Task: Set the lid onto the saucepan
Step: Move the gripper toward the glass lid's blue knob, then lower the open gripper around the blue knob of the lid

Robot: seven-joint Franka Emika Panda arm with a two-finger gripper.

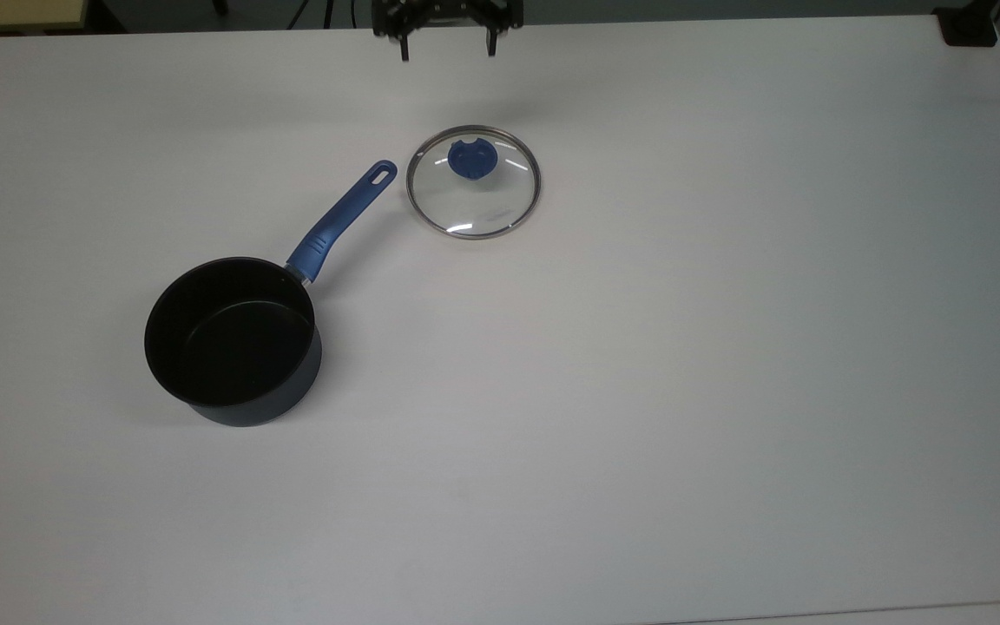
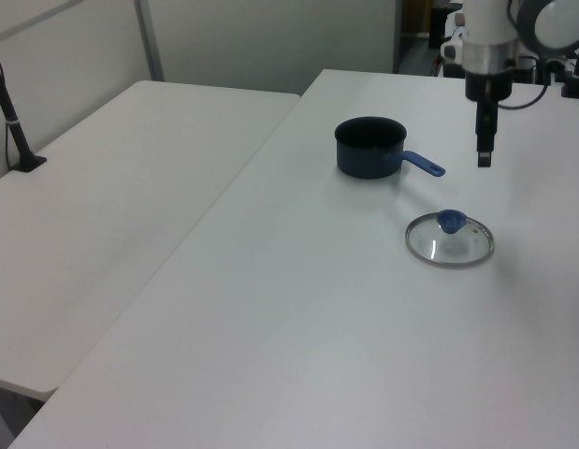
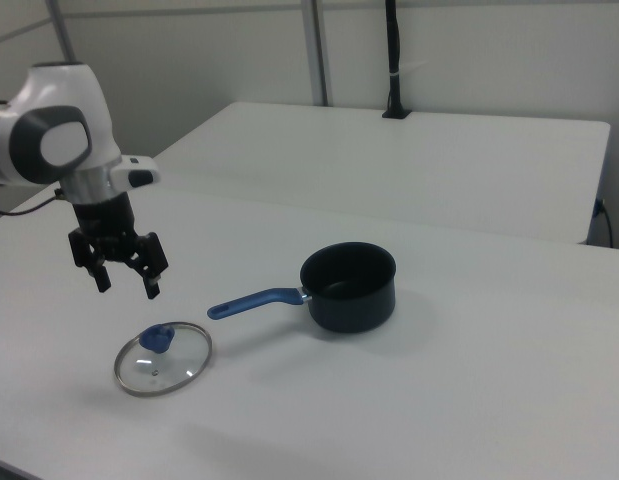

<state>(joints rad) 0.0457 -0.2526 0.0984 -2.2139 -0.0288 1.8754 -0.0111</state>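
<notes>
The lid (image 1: 473,182), clear glass with a steel rim and a blue knob, lies flat on the white table (image 1: 726,347); it also shows as the lid (image 2: 449,239) and the lid (image 3: 163,358). The saucepan (image 1: 233,341), black inside with a long blue handle (image 1: 342,220), stands upright and empty to the top view's lower left of the lid; I see the saucepan (image 2: 369,147) and the saucepan (image 3: 349,286) too. My gripper (image 1: 447,50) hangs open above the table, near the top view's upper edge, up from the lid and apart from it. The gripper (image 3: 127,283) holds nothing; the gripper (image 2: 483,154) points down.
A second white table (image 2: 121,196) adjoins at the left view's left, with a black post (image 2: 8,112) on it. A dark object (image 1: 969,30) sits at the top view's upper right corner of the table. Open table surface surrounds the saucepan and lid.
</notes>
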